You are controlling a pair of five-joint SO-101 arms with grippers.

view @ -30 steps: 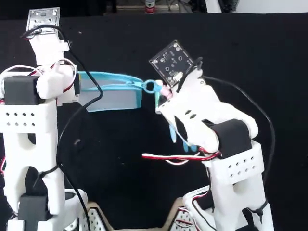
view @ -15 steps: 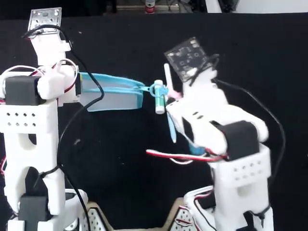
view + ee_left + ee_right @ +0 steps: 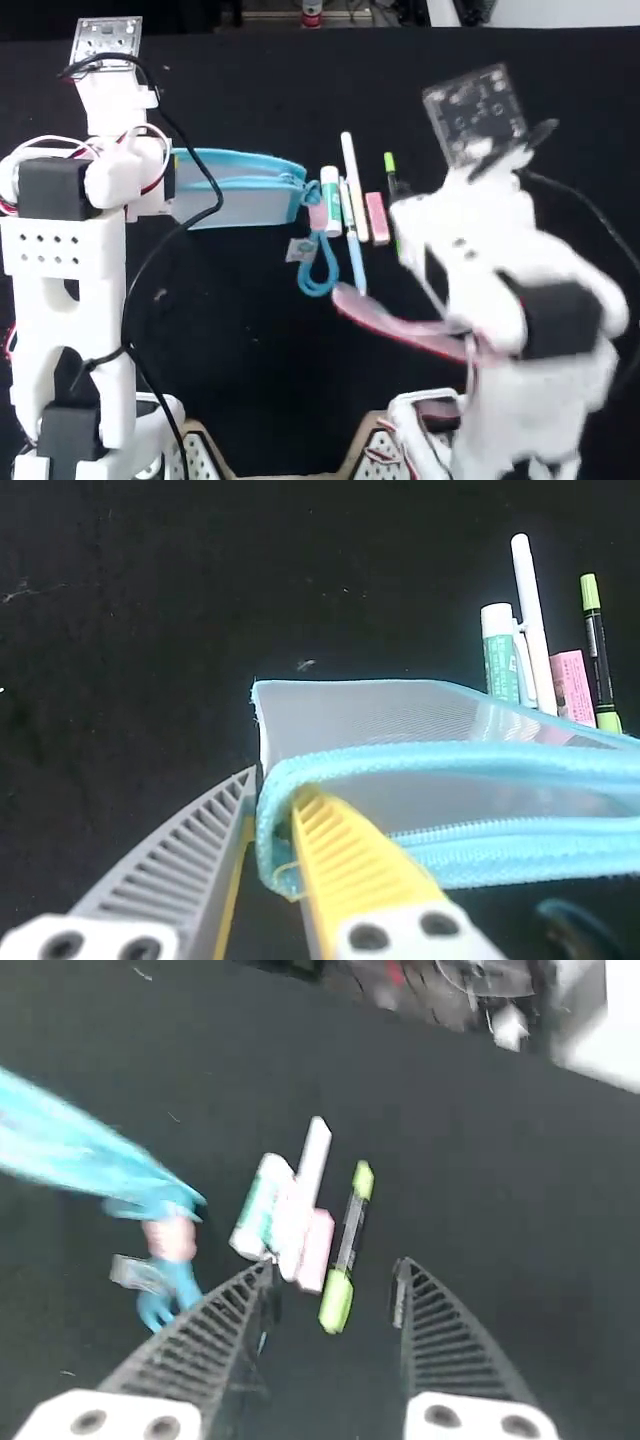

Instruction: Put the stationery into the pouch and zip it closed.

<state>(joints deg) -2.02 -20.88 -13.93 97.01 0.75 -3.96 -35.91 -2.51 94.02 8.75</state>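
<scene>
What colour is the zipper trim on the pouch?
Light blue; the zipper trim of the pouch shows best in the left wrist view.

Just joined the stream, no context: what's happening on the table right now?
The left hand is clamped on one end of the blue pouch. The right hand hovers open over the stationery, roughly above the green highlighter. The stationery lies on the table beside the pouch's other end; nothing looks to be inside yet.

Looks like a robotics lab bench — a table draped in black cloth carries the white plastic left arm and right arm with bare wiring, and loose cables crowd its far edge.
</scene>
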